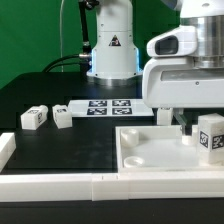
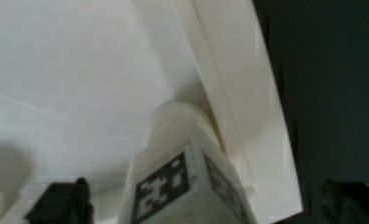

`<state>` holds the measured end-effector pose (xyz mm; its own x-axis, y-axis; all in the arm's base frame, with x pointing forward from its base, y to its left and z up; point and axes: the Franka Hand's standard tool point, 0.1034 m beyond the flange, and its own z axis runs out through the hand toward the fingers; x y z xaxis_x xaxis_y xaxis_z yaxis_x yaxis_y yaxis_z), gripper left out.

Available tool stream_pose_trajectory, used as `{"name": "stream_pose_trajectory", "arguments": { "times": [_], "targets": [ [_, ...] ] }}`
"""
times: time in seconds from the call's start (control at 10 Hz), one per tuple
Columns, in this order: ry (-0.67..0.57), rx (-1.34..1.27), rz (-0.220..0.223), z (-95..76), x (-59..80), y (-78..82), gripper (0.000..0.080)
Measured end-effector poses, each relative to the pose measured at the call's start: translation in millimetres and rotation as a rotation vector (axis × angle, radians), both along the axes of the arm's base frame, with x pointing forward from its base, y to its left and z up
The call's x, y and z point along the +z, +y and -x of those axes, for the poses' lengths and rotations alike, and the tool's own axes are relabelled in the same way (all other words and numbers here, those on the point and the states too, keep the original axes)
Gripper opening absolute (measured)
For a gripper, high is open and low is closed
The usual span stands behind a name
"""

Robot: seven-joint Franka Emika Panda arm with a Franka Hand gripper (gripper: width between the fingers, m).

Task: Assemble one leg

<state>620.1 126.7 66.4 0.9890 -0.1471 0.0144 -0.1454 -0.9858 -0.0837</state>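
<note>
Low white rail (image 1: 70, 184) runs across the front. Behind it the gripper (image 2: 207, 203) hangs, fingers spread and touching nothing, astride one leg (image 2: 177, 170) upright at the white panel (image 1: 150, 150) edge. The leg seems placed; whether it is fastened cannot be told. Three spare legs (image 1: 35, 117) wait.

Black table (image 1: 70, 150), pretty simple layout. Two small tagged legs sit on it toward the exterior view's left, the left leg (image 1: 33, 117) just beside the second leg (image 1: 63, 116). The marker board (image 1: 108, 106) lies flat further back, around the middle. A big white panel (image 1: 170, 165) is near right, and a white rail (image 1: 60, 186) runs along the near edge.
</note>
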Motion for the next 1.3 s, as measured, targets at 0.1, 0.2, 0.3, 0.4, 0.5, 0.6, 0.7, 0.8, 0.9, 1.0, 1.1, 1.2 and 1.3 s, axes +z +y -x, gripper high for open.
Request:
{"name": "stream_pose_trajectory", "arguments": {
  "times": [0.1,0.2,0.3,0.4,0.5,0.6,0.7,0.8,0.9,1.0,1.1,1.2,1.3],
  "targets": [
    [-0.006,0.092,0.008,-3.3,-0.7,-0.9,0.0648],
    [-0.014,0.202,0.02,-3.7,-0.7,-3.6,0.0648],
    [-0.019,0.247,0.024,-4.1,-0.4,-4.9,0.0648],
    [-0.023,0.312,0.03,-4.1,-0.6,-5.9,0.0648],
    [-0.022,0.301,0.03,-4.1,-0.6,-5.8,0.0628],
    [-0.022,0.301,0.03,-4.1,-0.6,-6.0,0.0499],
    [-0.022,0.301,0.03,-4.1,-0.6,-6.0,0.0499],
    [-0.022,0.301,0.03,-4.1,-0.6,-6.0,0.0299],
    [-0.022,0.301,0.03,-4.1,-0.6,-6.0,0.0288],
    [-0.02,0.281,0.03,-4.1,-0.6,-6.1,0.0288],
    [-0.019,0.264,0.029,-4.1,-0.6,-6.0,0.0288],
    [-0.016,0.207,0.028,-4.2,-0.6,-5.9,0.0288],
    [-0.016,-0.008,0.024,-4.0,-0.7,-6.2,0.0288]
  ]
}}
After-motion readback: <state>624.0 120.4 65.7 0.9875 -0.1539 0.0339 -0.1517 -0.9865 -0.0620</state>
